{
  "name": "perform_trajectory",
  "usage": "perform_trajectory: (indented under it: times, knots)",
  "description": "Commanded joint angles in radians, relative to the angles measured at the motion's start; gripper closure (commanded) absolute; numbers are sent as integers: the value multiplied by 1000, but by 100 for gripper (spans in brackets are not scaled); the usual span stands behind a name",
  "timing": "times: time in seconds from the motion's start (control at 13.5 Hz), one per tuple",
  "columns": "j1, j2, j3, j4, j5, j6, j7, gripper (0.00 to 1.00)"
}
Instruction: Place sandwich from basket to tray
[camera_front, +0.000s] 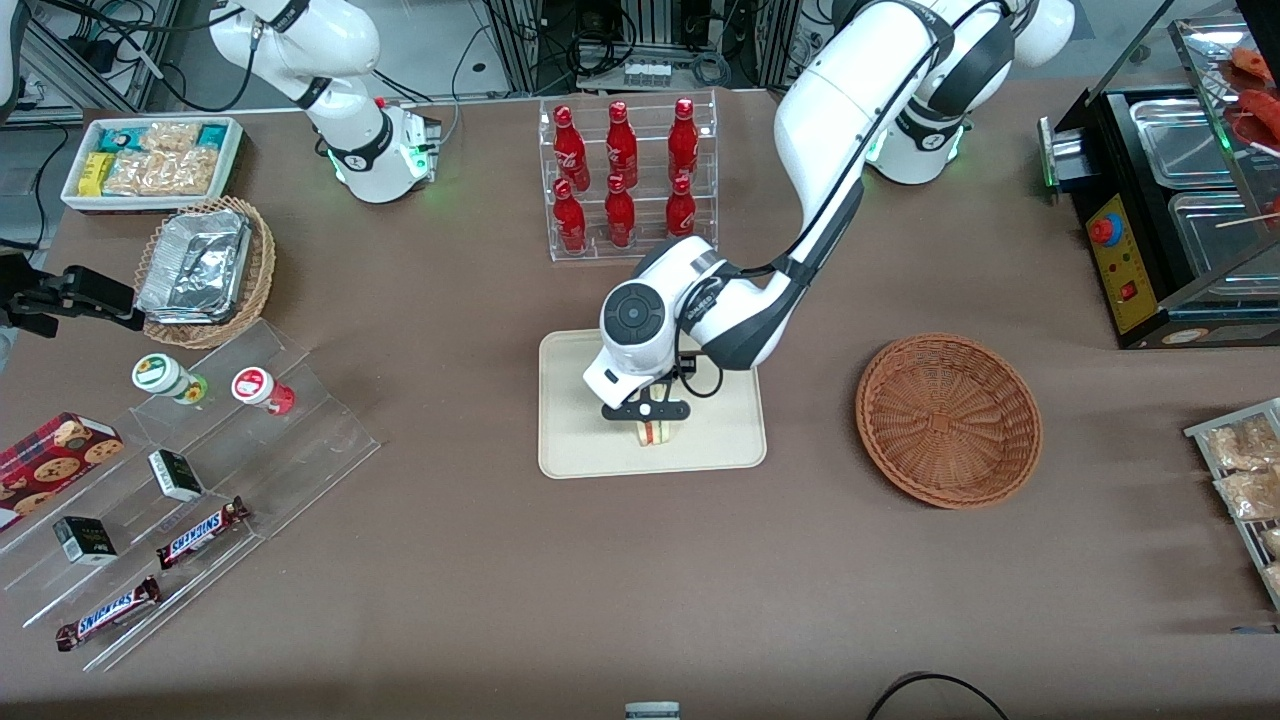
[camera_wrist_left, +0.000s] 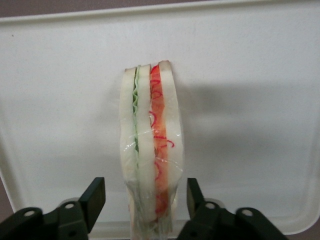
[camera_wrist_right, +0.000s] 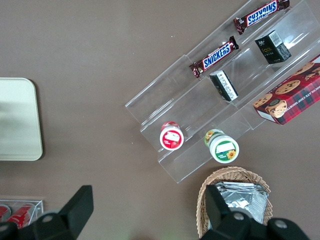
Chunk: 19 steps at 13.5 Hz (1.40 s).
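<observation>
My hand (camera_wrist_left: 145, 197) is spread around the sandwich (camera_wrist_left: 151, 150), which stands on the tray (camera_front: 580, 440); I should lift straight up, brushing neither slice.

Your front camera looks down on the whole brown table (camera_front: 500, 600); the left wrist camera hangs close above the flat cream-beige rectangular tray (camera_front: 575, 440), which both share.

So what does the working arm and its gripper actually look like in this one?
The left arm is glossy white with dark grey-black joint bands, a round dark cap on the wrist and a thin black cable looping beside it. Its base ring glows green. The gripper, over the tray, is a black crossbar with a small white dot and two black fingers, set open.
</observation>
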<state>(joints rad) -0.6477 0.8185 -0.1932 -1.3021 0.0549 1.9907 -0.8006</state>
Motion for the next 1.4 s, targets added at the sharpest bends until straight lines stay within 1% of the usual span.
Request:
perform_trajectory:
  times: [0.0, 0.22, 0.44, 0.52, 0.66, 0.81, 0.96, 1.11, 1.26, 1.33]
  knots:
    - [-3, -60, 5, 20, 8, -82, -19, 0]
    - [-1, -146, 5, 23, 7, -159, -8, 0]
    - [22, -220, 1, 21, -1, -233, 3, 0]
    - [25, -231, 3, 21, -3, -253, 32, 0]
    - [55, -251, 3, 21, -3, -288, 119, 0]
    - [91, -298, 4, 9, 2, -317, 188, 0]
    - [147, -321, 3, 9, -6, -377, 262, 0]
    - [201, -344, 3, 4, -24, -421, 288, 0]
    - [235, -386, 3, -37, -24, -421, 331, 0]
    - [265, -412, 3, -69, -24, -418, 381, 0]
